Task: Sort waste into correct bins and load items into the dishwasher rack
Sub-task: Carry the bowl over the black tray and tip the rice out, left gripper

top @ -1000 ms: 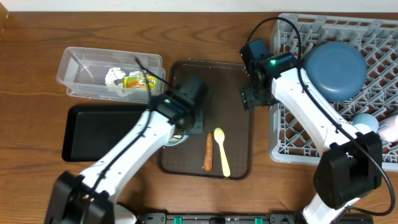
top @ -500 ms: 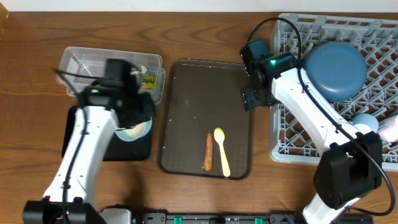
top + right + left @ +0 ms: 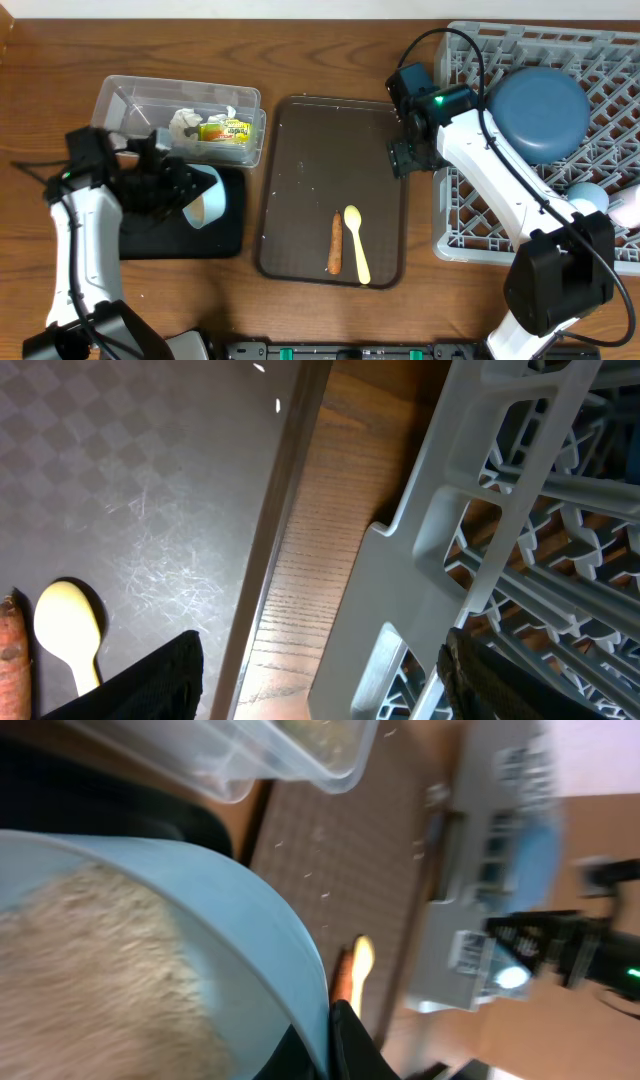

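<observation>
Overhead looks straight down; both close wrist views share the spoon [image 3: 68, 622]

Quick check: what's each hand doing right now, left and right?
Left hand: closed on the rim of the bowl, tilted over the black tray.
Right hand: open, holding nothing.

The left tool [image 3: 180, 188], clamped on the rim of the pale blue round bowl [image 3: 208, 195], has carried it off the dark brown rectangular serving tray [image 3: 300, 150], where it was a second ago, and leftward over the shallow black rectangular tray [image 3: 225, 238]. The bowl is now tipped on its side, its mouth facing left. The left arm has swung out toward the left edge of the wooden surface [image 3: 40, 120].
</observation>
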Controlling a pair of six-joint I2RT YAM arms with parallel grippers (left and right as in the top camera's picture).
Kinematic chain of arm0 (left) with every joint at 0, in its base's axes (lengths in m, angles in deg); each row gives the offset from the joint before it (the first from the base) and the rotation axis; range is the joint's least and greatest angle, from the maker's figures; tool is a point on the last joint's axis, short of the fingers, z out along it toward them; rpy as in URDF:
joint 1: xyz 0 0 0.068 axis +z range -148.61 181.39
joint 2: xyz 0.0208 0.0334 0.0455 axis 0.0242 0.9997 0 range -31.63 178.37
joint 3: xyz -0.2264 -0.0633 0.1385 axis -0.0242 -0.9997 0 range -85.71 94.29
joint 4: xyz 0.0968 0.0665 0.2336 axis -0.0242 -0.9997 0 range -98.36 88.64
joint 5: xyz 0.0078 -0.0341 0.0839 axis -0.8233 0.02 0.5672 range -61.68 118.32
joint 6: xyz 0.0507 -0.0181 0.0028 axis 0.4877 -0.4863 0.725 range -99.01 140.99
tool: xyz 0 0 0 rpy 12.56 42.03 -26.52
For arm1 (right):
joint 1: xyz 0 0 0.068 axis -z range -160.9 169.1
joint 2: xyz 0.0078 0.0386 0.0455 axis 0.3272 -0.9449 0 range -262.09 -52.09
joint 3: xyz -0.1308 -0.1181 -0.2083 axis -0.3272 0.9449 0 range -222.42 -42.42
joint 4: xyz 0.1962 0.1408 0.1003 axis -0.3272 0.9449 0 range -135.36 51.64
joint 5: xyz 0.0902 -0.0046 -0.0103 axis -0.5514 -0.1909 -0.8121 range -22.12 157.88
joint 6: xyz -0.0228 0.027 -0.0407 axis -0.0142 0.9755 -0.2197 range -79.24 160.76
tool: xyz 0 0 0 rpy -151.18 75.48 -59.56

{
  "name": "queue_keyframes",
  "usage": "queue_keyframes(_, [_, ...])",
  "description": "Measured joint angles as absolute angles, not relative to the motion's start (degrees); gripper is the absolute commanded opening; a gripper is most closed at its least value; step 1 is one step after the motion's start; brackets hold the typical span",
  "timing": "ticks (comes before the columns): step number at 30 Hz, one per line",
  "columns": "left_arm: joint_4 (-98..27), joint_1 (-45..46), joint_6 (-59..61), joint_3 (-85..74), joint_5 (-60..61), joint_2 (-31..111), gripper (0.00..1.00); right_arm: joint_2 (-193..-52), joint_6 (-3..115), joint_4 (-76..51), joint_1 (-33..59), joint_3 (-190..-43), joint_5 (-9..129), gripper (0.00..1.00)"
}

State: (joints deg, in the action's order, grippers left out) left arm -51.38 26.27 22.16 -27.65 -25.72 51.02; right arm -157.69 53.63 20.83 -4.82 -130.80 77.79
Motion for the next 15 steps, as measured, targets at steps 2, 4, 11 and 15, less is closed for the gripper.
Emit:
queue_keyframes(2, [-49.04, 28.85, 23.45, -29.49, -30.14, 51.09, 0.06, -157.69, 53.63, 20.83, -4.82, -130.80, 77.79, 0.75])
queue_keyframes(4, [-46.22, 30.86, 24.31, -31.30, -33.83, 51.20, 0.06, -157.69, 53.63, 20.83, -4.82, -130.80, 77.79, 0.75])
queue_keyframes(11, [-41.79, 36.02, 25.64, -37.90, -45.00, 53.19, 0.06, -157.69, 53.63, 20.83, -4.82, -130.80, 77.79, 0.75])
queue_keyframes(15, [-41.35, 38.84, 25.77, -39.21, -52.24, 55.61, 0.06, -157.69, 53.63, 20.83, -4.82, -130.80, 77.79, 0.75])
